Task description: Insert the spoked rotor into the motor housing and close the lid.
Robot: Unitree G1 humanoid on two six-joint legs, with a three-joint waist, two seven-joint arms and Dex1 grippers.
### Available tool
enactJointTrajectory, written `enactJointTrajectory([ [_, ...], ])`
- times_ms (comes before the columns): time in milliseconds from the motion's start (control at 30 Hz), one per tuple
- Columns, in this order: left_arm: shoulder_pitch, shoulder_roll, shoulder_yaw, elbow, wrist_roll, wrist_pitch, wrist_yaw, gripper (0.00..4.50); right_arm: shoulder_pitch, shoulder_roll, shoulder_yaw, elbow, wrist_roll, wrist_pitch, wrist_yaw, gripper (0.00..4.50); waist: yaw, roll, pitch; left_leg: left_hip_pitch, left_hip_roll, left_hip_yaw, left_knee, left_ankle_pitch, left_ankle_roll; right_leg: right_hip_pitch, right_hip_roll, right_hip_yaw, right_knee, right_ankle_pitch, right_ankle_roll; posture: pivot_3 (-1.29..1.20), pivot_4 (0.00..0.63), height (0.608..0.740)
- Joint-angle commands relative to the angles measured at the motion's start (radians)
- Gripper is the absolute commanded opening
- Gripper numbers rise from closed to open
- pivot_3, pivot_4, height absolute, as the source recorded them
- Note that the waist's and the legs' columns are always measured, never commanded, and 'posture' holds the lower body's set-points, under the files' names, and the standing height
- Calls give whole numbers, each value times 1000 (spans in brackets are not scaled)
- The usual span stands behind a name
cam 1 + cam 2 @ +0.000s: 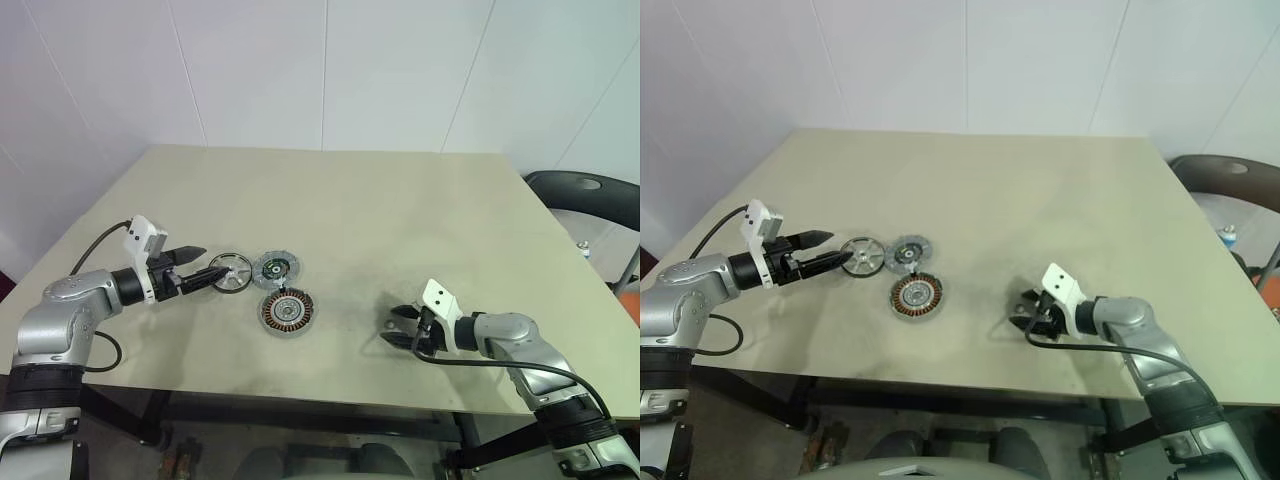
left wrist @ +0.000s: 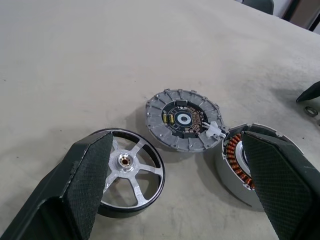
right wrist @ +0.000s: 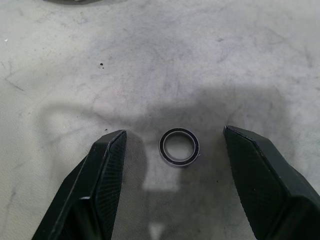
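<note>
Near the shiny silver spoked rotor with fingers apart, the left gripper hovers above the table; grey lid and copper-wound motor housing lie just beyond; right gripper, open, brackets a small dark ring

Spoked rotor beside lid

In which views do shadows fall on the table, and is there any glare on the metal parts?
Right wrist view: a soft grey shadow lies on the table around the small ring, between the open right gripper's fingers. Left wrist view: the spoked rotor shows bright highlights on its spokes; the lid casts a faint shadow. Left eye view: even light, weak shadows.
</note>
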Motion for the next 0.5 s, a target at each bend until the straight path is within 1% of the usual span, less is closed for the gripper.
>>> enactJointTrajectory([
  [33, -8, 5, 22, -27, -12, 0, -1, 4359, 5, 0, 20, 45, -39, -12, -18, 3243, 0, 0, 0, 1, 0, 0, 0, 0, 0, 1, 0, 0, 0, 0, 0, 0, 0, 740],
  [100, -9, 5, 22, -26, -11, -1, 0, 4359, 3, 0, 23, 59, -44, -24, -21, 3243, 0, -1, 0, 3, 0, 0, 0, 0, 0, 3, 0, 0, 0, 0, 0, 0, 0, 740],
  [200, -14, 4, 21, -24, -10, -2, 0, 4381, 1, 1, 22, 62, -36, -22, -18, 3765, 1, -1, 0, 7, 0, 0, 0, 0, 0, 7, 0, 0, -1, -2, -3, 0, 0, 740],
  [267, -18, 4, 20, -21, -8, -4, 0, 4381, -4, -1, 26, 70, -45, -10, -30, 4325, 1, -1, 1, 10, 0, 0, 0, 0, 0, 10, 0, 0, -1, -2, -3, 0, 0, 740],
  [300, -19, 5, 20, -20, -8, -4, 1, 4381, -7, -1, 28, 75, -49, -6, -36, 4447, 1, -1, 1, 11, 0, 0, 0, -1, 1, 11, 0, 0, -2, -2, -3, 0, 0, 740],
  [500, -16, 5, 20, -22, -8, -3, 2, 4381, -15, -1, 24, 96, -54, -1, -54, 4447, 0, -2, 1, 12, 1, 0, 0, -1, 1, 12, 0, 0, -2, -2, -3, 0, 0, 740],
])
